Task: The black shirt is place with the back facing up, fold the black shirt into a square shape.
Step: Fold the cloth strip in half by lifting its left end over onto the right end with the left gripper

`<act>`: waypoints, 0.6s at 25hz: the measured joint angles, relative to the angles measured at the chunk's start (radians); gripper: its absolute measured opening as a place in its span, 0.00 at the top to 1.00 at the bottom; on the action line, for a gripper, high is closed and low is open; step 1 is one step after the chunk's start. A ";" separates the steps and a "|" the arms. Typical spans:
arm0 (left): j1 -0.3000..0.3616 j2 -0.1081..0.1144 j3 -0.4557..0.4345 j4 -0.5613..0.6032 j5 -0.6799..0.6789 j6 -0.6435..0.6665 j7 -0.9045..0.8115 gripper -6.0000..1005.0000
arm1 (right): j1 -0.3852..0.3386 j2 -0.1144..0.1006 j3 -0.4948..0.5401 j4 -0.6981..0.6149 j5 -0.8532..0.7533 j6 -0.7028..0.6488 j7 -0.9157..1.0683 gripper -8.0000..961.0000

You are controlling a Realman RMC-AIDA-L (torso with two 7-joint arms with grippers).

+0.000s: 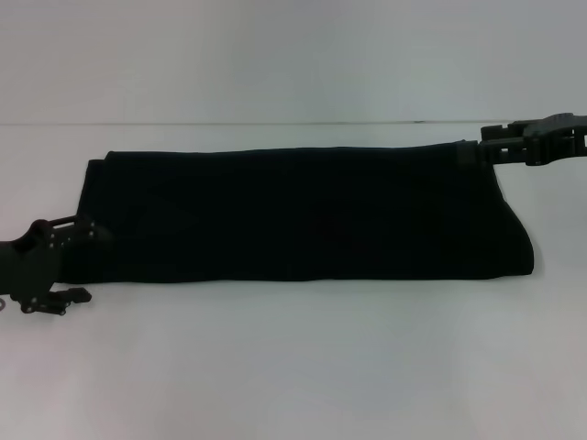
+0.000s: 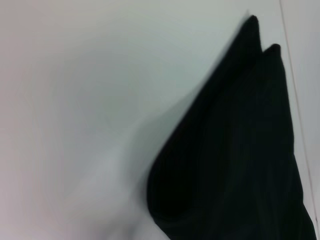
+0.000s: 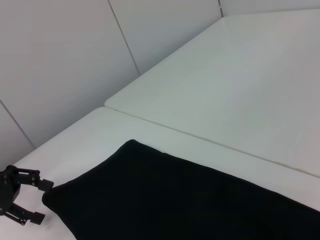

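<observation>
White table point(image 1: 293, 367), black shirt point(image 1: 303, 220) folded long.
Limp cloth: pinch its ends; left gripper point(image 1: 69, 261) spread, right gripper point(image 1: 491, 151) grip unclear.

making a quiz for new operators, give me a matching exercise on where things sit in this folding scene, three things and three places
Things:
1. large black soft cloth shirt
2. left claw
3. right claw
4. white flat table

Places or states:
A. at the shirt's far right corner
B. under everything
C. folded into a long band across the middle
D. at the shirt's near left end

Pairs: 1-C, 2-D, 3-A, 4-B
</observation>
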 joint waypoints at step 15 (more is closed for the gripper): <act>0.002 -0.001 0.000 -0.012 -0.008 -0.079 0.002 0.09 | 0.000 -0.001 0.018 0.000 0.000 0.000 0.000 0.21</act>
